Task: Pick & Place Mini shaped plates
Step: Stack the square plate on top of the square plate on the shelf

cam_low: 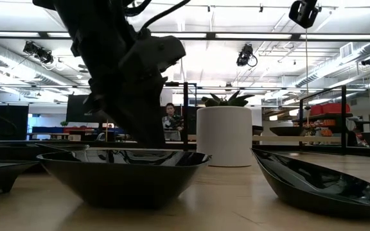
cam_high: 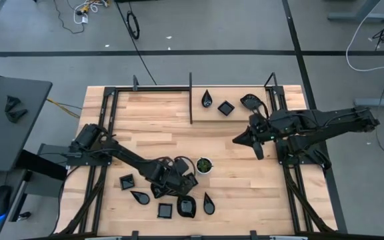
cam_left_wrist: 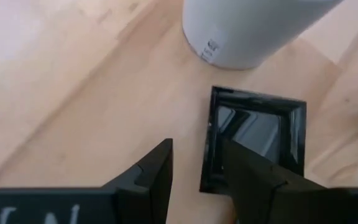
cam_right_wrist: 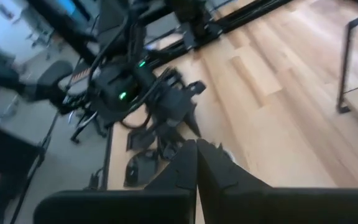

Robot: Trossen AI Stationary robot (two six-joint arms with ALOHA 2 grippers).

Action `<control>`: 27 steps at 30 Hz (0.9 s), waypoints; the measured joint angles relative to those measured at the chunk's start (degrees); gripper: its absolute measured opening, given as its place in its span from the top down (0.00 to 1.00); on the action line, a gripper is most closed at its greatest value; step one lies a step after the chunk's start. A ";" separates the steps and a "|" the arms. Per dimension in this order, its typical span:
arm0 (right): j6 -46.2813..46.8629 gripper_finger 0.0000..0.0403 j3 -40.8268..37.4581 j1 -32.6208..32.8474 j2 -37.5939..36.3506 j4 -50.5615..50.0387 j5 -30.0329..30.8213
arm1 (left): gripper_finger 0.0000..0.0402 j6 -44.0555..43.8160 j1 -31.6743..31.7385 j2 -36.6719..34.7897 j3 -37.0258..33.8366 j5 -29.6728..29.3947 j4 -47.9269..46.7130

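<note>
Black dish [cam_low: 122, 172] — wooden table [cam_low: 223, 205], bright room.

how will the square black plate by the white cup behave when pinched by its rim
The square plate looks rigid and glossy, so it will likely hold shape but may slip. Its shallow, flat-based form probably won't roll. The left end effector straddles one rim, so it may tilt when lifted.

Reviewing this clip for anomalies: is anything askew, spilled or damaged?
Nothing stands out. The black plates lie flat on the table, the white pot is upright, and the left gripper straddles a square plate's rim.
</note>
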 joint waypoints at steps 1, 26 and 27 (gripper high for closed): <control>0.50 0.98 0.00 0.00 0.00 0.49 0.96 | 0.65 1.09 0.00 0.00 0.00 -0.77 0.08; 5.19 0.98 0.07 -0.08 0.72 7.36 11.64 | 0.76 10.58 3.52 3.21 0.09 7.92 6.45; 5.19 0.98 0.07 -0.09 0.72 7.36 11.65 | 0.79 10.58 3.64 3.19 0.09 8.18 6.39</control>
